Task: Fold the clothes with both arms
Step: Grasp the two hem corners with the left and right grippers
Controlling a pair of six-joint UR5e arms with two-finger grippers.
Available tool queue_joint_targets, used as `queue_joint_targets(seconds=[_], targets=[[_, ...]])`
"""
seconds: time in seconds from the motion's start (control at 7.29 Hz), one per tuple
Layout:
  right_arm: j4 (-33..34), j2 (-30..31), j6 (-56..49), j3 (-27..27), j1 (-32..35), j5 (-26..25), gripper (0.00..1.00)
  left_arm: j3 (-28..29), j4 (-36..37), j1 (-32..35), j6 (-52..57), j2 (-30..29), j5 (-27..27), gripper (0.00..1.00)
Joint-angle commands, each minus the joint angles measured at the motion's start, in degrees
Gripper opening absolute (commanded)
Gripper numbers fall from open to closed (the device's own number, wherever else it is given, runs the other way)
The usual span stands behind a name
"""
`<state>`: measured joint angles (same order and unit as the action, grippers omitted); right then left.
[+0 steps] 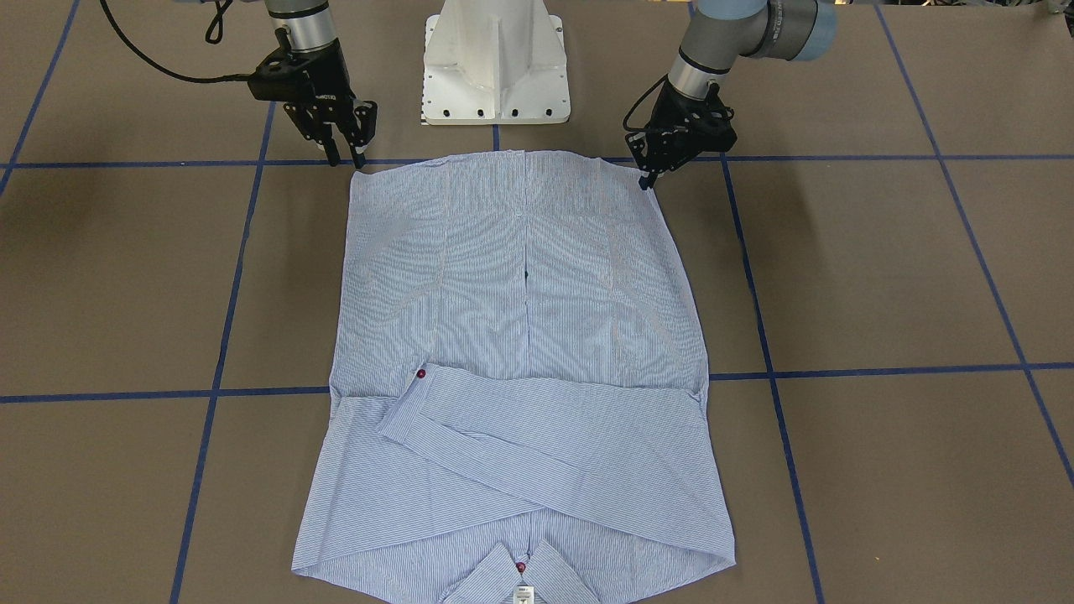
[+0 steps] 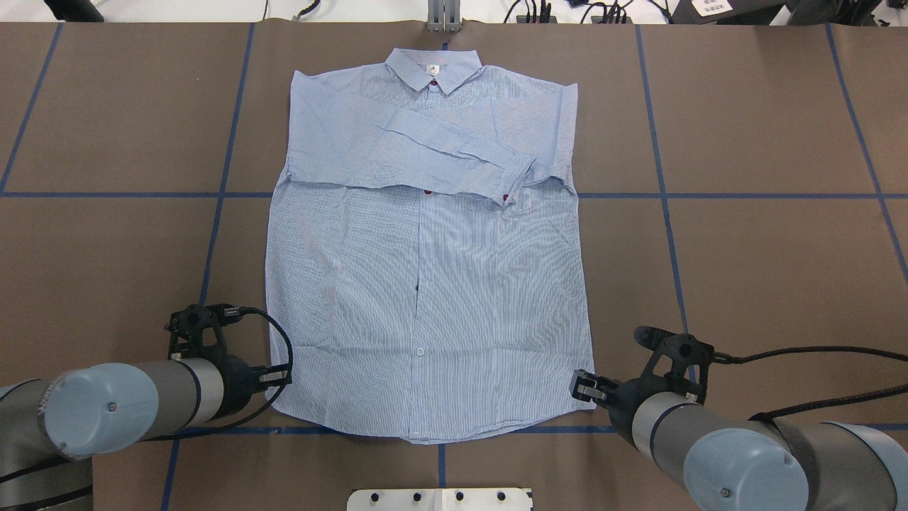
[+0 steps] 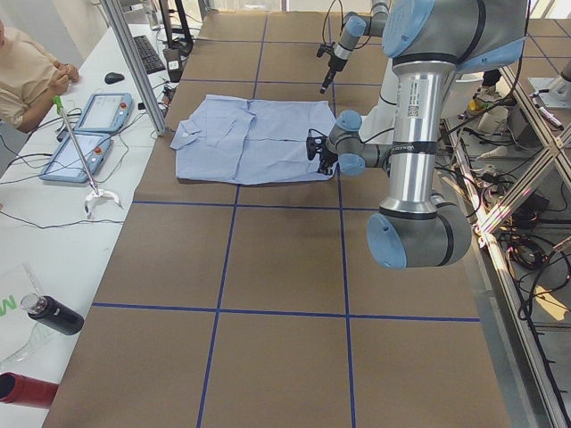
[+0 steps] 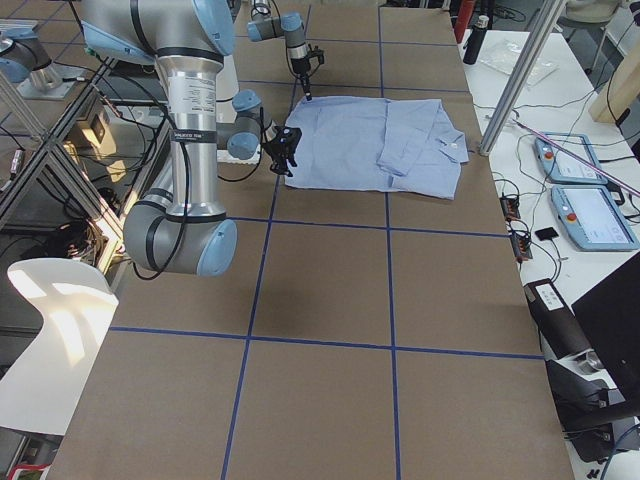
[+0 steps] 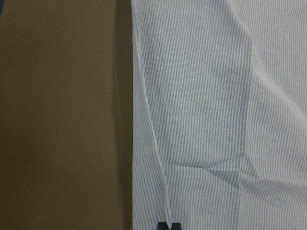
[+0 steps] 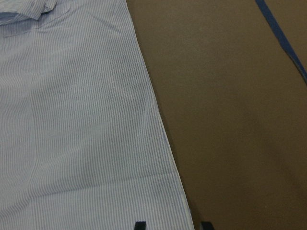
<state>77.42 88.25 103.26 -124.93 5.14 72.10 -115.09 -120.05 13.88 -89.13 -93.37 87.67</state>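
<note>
1. Shirt [image 2: 425, 284] flat mid-table, collar [image 2: 434, 67] at 12 o'clock, ready for the bottom-up fold.
2. Left gripper [image 1: 648, 178] at the 7 o'clock corner, fingers pinching the shirt's edge to lift.
3. Right gripper [image 1: 346, 159], fingers spread, straddles the 5 o'clock corner. Likely about to grasp.

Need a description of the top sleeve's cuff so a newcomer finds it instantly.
On the brown table with blue tape lines lies a striped light blue shirt, collar away from the robot. A sleeve crosses its chest on top, slanting toward the robot's right side. The cuff is its squared end, the only band there with a dark red button at its corner.
</note>
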Motion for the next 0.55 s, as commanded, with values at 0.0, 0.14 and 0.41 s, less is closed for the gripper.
queue_joint_targets(seconds=[0.0,0.14,0.41], targets=[[-3.91,0.43,1.05,3.19,-0.91,-2.04,0.36,0.04,0.00,-0.08,0.18,-0.05,-0.22,0.00],[-4.20,0.43,1.15,4.08,-1.44,-2.23,0.37,0.04,0.00,-0.08,0.18,-0.14,-0.22,0.00],[-4.29,-0.09,1.24,5.67,-2.58,-3.72,0.37,0.04,0.17,-0.08,0.18,-0.14,-0.30,0.00]])
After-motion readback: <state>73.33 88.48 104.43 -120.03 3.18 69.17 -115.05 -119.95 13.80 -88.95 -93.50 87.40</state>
